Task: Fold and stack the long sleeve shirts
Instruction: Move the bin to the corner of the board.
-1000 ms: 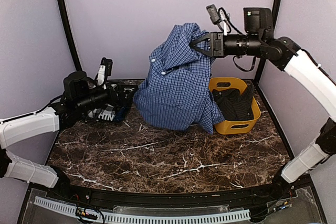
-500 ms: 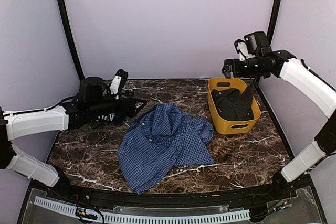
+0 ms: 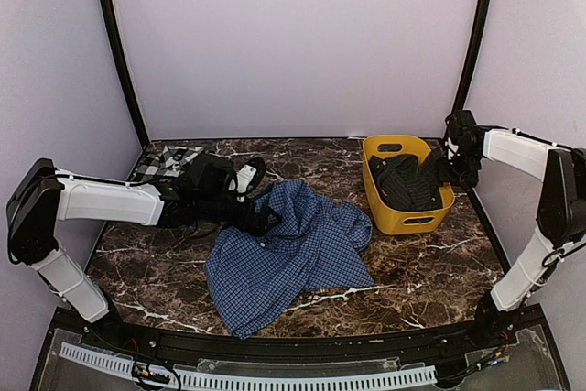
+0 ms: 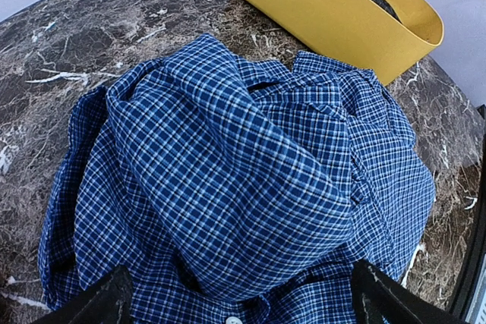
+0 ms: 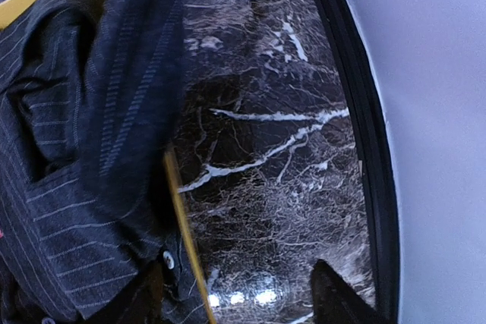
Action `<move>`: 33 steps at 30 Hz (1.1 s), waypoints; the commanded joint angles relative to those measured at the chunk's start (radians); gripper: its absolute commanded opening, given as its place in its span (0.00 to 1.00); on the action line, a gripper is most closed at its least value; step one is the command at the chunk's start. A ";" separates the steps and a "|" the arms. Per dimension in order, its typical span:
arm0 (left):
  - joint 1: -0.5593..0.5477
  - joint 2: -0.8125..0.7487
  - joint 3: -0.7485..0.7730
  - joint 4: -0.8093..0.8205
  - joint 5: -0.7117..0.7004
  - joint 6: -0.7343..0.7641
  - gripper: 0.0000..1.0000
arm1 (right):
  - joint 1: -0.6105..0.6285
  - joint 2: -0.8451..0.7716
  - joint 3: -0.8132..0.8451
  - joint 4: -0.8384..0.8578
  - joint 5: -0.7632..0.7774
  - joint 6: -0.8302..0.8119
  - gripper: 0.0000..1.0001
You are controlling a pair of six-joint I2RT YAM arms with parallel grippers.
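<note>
The blue fine-check shirt (image 3: pixel 293 258) lies crumpled in a heap on the marble table, mid-front. My left gripper (image 3: pixel 261 219) hangs over its upper left edge. In the left wrist view this gripper (image 4: pixel 243 303) is open, a bulge of the blue shirt (image 4: pixel 228 180) rising between its wide-set fingers (image 4: pixel 106 301). The black-and-white plaid shirt (image 3: pixel 165 162) lies at the back left, partly hidden by the left arm. My right gripper (image 3: pixel 446 169) is low at the right rim of the yellow bin (image 3: pixel 407 219), open, one finger (image 5: pixel 338 297) outside the rim.
The yellow bin (image 5: pixel 182 210) holds a dark pinstriped garment (image 3: pixel 407 180), which spills over the rim (image 5: pixel 45 187) in the right wrist view. The black frame rail (image 5: pixel 357 111) and the wall stand close on the right of the bin.
The right gripper let go of the blue shirt, which fell from mid-air onto the table. The right arm dropped to the bin's right side. The left arm swung right onto the shirt, uncovering the plaid one.
</note>
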 commanded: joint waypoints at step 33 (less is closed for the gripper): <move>-0.012 0.249 0.298 -0.109 0.037 0.098 0.86 | -0.024 -0.148 0.126 0.190 -0.090 -0.065 0.92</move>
